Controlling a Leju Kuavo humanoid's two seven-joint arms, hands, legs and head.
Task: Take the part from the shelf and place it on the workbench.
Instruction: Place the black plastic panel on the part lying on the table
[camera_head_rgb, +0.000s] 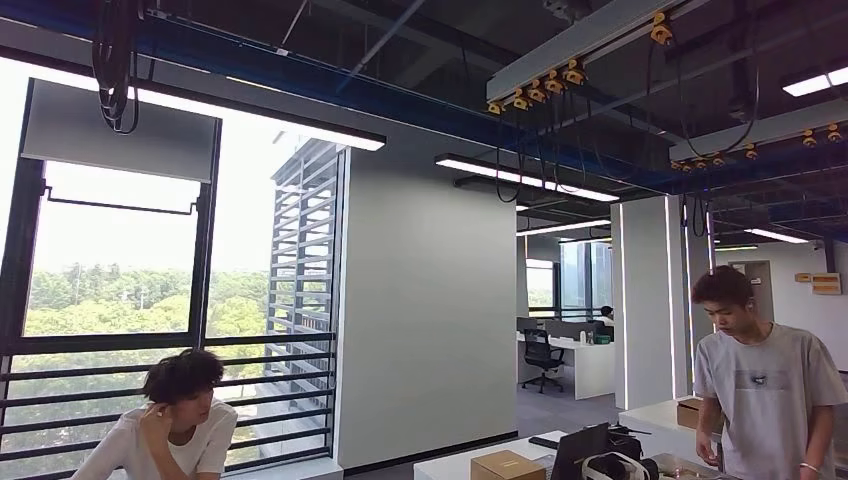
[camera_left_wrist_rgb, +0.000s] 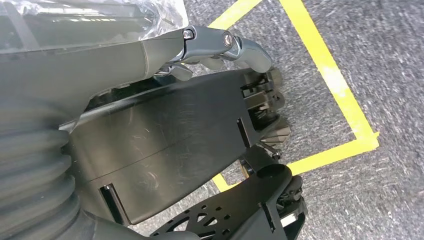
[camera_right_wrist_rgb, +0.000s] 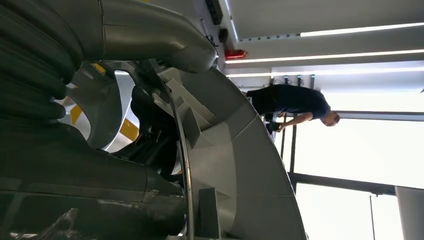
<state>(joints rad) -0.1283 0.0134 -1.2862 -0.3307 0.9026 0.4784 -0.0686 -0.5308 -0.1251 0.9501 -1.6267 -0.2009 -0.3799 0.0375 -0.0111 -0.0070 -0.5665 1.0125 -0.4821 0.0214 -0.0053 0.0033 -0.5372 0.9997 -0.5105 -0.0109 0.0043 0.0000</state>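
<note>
Our left hand (camera_left_wrist_rgb: 215, 47) presses on the big black part (camera_left_wrist_rgb: 165, 145), over the grey floor (camera_left_wrist_rgb: 380, 60) with yellow tape (camera_left_wrist_rgb: 320, 55). Our right hand (camera_right_wrist_rgb: 125, 100) grips the same part's grey curved side (camera_right_wrist_rgb: 240, 150). It could slip, we think, because it is wide. We count 1 part, 2 hands, and 2 people (camera_head_rgb: 180, 420) (camera_head_rgb: 765, 385) near a white desk (camera_head_rgb: 450, 465).

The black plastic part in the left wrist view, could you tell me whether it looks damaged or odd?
The flat black plastic part, gripped by the left hand, carries pale scuffs and scratches across its broad face; nothing looks cracked or broken.
</note>
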